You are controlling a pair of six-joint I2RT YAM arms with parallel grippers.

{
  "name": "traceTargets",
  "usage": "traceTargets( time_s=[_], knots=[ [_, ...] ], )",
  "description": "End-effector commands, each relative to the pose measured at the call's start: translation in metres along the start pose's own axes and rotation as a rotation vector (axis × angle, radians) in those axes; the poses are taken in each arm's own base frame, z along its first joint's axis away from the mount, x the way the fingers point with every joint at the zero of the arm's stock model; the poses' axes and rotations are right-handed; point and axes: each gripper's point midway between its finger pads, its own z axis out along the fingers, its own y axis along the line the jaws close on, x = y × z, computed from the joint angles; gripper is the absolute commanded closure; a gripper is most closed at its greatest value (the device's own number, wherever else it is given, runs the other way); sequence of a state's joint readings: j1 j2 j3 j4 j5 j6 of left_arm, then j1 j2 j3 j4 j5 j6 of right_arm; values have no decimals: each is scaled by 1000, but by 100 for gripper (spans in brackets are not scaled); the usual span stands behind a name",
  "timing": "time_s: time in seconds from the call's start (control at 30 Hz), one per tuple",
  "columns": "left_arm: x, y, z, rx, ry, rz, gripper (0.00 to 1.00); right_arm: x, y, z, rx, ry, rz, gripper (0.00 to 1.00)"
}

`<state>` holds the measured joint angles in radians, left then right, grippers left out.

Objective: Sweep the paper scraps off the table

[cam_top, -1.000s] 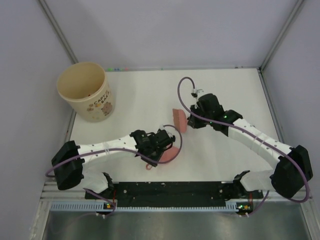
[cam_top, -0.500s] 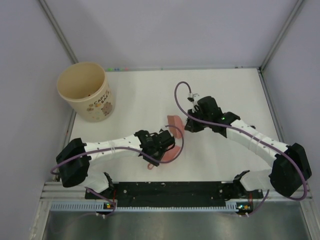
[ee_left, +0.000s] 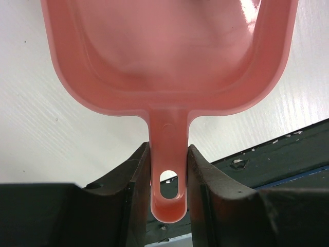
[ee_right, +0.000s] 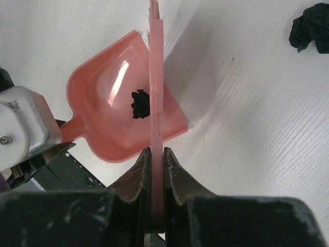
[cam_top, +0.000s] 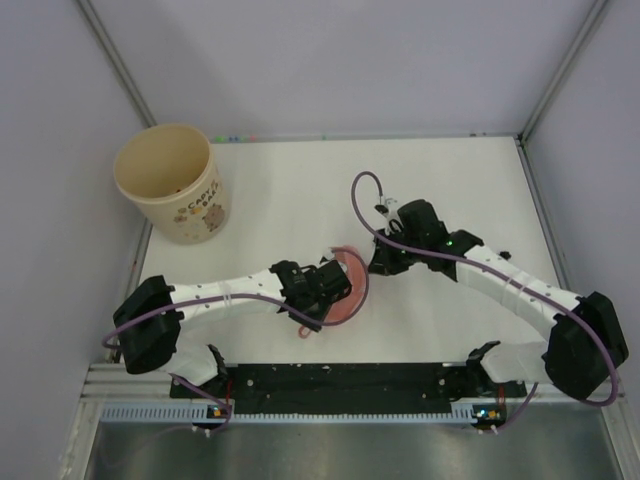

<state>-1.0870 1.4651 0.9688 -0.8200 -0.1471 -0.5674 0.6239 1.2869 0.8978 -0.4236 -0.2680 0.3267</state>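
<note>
We list, L to R:

1. Cup (cam_top: 172, 185): cream, printed w/ a cartoon, upright at far-L corner of the table (cam_top: 290, 190). Well apart from all else.
2. L gripper (ee_left: 168, 157): near table centre, low. Jaws clenched on the handle of item 3, one finger each side, just above the hang-hole.
3. Dustpan (ee_left: 169, 56): pink plastic, pan resting on the white top. Mouth faces away from L gripper, toward the R arm.
4. Paper scrap A (ee_right: 139, 103): black crumpled wad, inside the dustpan, about mid-pan, just beside the brush in the R wrist view. We cannot tell if they touch.
5. Brush (ee_right: 156, 77): pink, seen edge-on from the R wrist. It stands over the open side of the pan w/ pale bristles at the far end.
6. R gripper (ee_right: 156, 157): jaws clamped tight on the brush's near end.
7. Paper scrap B (ee_right: 310, 30): black wad, loose on the bare table, well apart from pan & brush, top-R corner of the R wrist view. We do not find it in the top view.
8. Black strip (cam_top: 340, 380): runs along the near table edge, btw. the two arm bases.
</note>
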Motion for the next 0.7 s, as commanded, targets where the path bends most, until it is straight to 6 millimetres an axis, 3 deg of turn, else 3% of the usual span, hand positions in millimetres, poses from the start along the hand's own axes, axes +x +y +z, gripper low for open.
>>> traceTargets(
  time_s=[0.0,0.3,0.67],
  knots=[
    [-12,-9,-3,34,-53,-27,100,-1,16,-15,-64,-16,23,100],
    [-19,-11,-12,39,-93,-39,100,-3,31,-44,-101,-32,56,100],
    [-29,-12,-34,24,-165,-35,100,-46,42,-94,-38,-150,29,100]
  ],
)
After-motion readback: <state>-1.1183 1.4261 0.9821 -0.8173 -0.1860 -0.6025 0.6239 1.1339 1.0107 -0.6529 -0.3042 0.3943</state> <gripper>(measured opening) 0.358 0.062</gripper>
